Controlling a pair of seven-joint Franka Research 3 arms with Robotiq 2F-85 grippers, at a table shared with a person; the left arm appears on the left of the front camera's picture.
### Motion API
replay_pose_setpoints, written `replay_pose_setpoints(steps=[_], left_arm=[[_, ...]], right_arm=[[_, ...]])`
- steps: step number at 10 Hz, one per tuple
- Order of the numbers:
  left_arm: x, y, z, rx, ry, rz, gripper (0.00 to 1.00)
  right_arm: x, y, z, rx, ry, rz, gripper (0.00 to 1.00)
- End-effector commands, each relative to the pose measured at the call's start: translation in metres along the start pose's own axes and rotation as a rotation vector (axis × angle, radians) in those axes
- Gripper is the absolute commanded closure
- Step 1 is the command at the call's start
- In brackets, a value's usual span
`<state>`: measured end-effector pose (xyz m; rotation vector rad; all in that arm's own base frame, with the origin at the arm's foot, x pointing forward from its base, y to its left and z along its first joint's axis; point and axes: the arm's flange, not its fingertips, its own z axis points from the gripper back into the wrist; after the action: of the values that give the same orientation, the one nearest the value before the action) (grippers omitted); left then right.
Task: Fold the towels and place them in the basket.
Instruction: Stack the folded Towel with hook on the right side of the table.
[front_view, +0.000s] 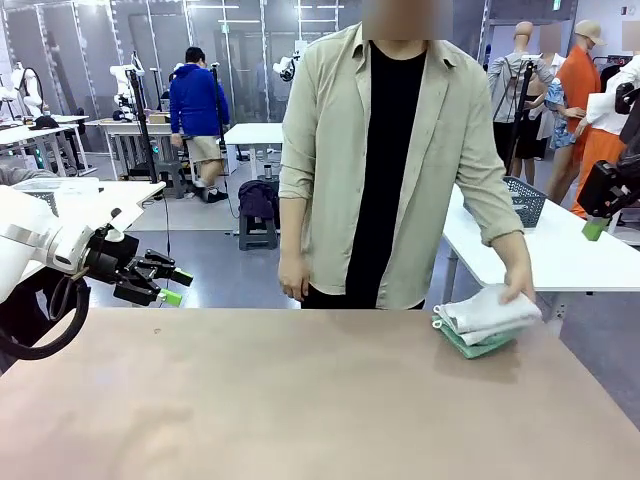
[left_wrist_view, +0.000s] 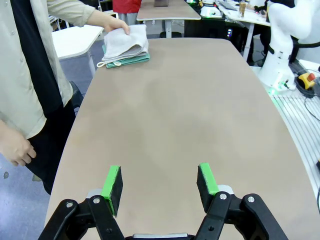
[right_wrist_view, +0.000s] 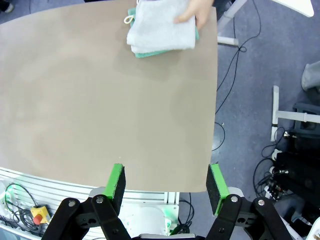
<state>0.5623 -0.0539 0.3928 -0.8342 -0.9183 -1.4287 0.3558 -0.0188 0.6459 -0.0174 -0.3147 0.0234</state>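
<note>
With both the left gripper (left_wrist_view: 159, 186) and the right gripper (right_wrist_view: 167, 184) spread wide and empty, the cream-white terry towel (front_view: 490, 312) lay on the sea-green terry towel (front_view: 468, 344) at the brown table's (front_view: 300, 400) far right edge under the person's hand (front_view: 518, 285), so an early reach could perhaps strike that hand.

Two folded towels stacked at table's far right corner: cream-white towel (front_view: 490, 312) (left_wrist_view: 126, 43) (right_wrist_view: 161, 33) atop sea-green towel (front_view: 470, 345) (left_wrist_view: 129, 60) (right_wrist_view: 150, 53), edges peeking beneath. Stack well apart from both pincers, far ahead of each. Person's hand (front_view: 518, 285) presses top.
</note>
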Motion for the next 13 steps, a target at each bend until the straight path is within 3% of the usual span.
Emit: replay_pose_setpoints(steps=[1,13], left_arm=[[0.0012,-0.0021,0.0006,0.002,0.002,-0.002,0.24],[0.0012,-0.0021,0.0006,0.002,0.002,-0.002,0.24]], right_arm=[[-0.0014,-0.0003,0.0029,0.000,0.006,-0.001,0.19],[-0.0014,-0.0003,0.0029,0.000,0.006,-0.001,0.19]])
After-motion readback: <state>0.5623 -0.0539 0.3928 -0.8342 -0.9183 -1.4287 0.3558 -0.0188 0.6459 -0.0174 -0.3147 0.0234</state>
